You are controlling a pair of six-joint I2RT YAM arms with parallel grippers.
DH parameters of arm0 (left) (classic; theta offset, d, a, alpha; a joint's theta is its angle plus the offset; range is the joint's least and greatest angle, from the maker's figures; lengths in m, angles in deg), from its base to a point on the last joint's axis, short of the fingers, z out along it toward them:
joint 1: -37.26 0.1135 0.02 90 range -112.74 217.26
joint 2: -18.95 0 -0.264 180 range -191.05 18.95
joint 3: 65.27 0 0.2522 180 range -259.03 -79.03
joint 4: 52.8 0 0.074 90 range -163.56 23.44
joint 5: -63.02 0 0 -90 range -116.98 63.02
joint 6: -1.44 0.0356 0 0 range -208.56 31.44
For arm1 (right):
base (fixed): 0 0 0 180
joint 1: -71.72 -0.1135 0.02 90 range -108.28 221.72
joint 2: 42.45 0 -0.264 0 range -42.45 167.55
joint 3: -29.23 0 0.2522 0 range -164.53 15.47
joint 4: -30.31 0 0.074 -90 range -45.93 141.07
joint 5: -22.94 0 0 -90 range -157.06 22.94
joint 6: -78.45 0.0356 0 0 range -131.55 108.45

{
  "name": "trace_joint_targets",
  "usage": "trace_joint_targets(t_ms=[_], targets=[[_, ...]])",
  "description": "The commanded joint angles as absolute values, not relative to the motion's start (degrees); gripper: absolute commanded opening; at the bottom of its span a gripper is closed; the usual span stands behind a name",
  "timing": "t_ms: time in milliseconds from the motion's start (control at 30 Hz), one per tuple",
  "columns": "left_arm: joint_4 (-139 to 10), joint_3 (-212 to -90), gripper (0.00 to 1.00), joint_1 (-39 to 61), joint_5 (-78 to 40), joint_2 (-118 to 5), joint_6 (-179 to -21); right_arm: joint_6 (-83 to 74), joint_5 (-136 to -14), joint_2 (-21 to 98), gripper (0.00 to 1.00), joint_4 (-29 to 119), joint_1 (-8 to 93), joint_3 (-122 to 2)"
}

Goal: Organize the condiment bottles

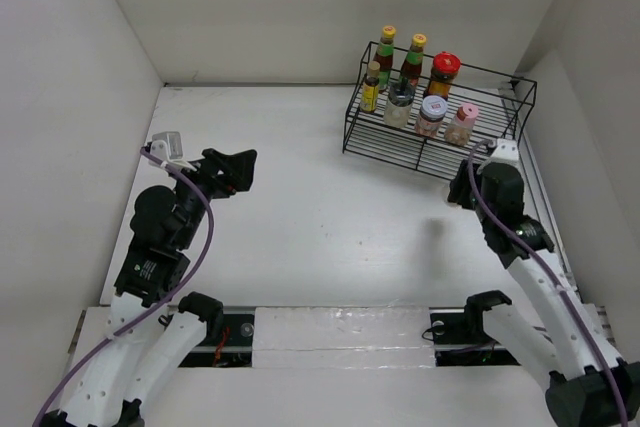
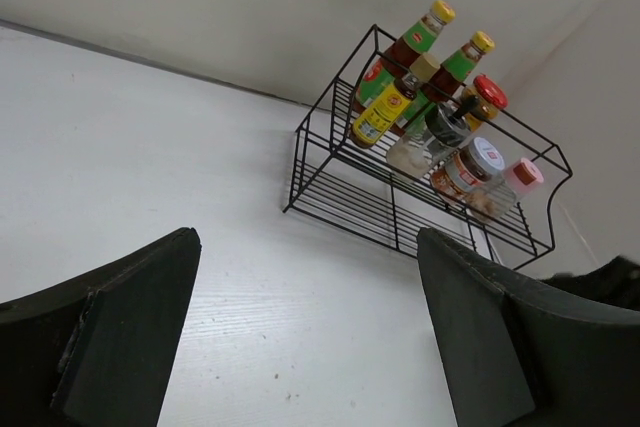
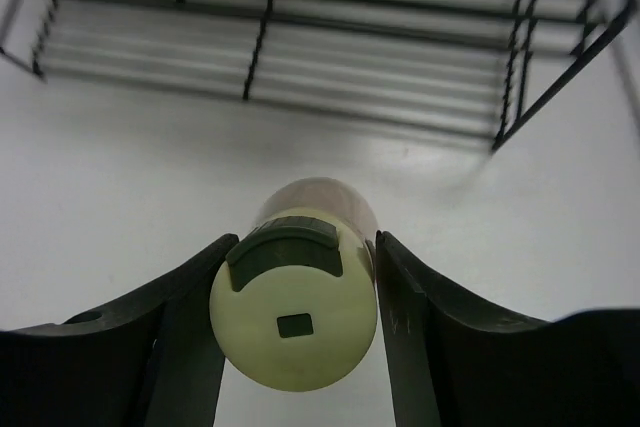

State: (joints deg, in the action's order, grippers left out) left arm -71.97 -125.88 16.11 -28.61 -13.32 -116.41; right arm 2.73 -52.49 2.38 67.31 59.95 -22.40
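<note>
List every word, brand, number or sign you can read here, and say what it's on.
Nothing can be read in any view.
Small yellow bottle: printed label, too small to read.
Two tall yellow-capped bottles: labels blurred.
White-lidded jar: label too small.
Cream-lidded bottle: lid blank, no text.

The wire rack (image 1: 400, 152) is set on the desk (image 1: 300, 217) at its far right corner. Along the rack's back, two tall bottles (image 1: 385, 52) are stood left of a wide jar (image 1: 444, 73). Along its front, left to right, a small bottle (image 1: 371, 87), a grinder (image 1: 399, 102), a jar (image 1: 431, 115) and a short bottle (image 1: 461, 124) are lined up. Before the rack's right end, a lone bottle (image 3: 295, 322) is held above the desk in the right gripper (image 3: 303, 257). The left gripper (image 1: 243, 172) is placed well left of the rack.
</note>
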Motion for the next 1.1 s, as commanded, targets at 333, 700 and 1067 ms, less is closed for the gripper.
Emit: trace_joint_targets(t_ms=[333, 700, 1067], targets=[[-69.5, -126.2, 0.86, 15.8, -28.2, -13.2, -115.6, -2.1, -45.2, 13.3, 0.52, 54.6, 69.3, -44.6], [-69.5, -126.2, 0.87, 15.8, -28.8, -13.8, -115.6, -3.2, -58.6, 29.8, 0.55, 50.7, 79.5, -50.5], [-69.5, -126.2, 0.87, 15.8, -28.8, -15.0, -115.6, -1.4, -61.6, 30.7, 0.83, 48.6, 82.1, -46.8]])
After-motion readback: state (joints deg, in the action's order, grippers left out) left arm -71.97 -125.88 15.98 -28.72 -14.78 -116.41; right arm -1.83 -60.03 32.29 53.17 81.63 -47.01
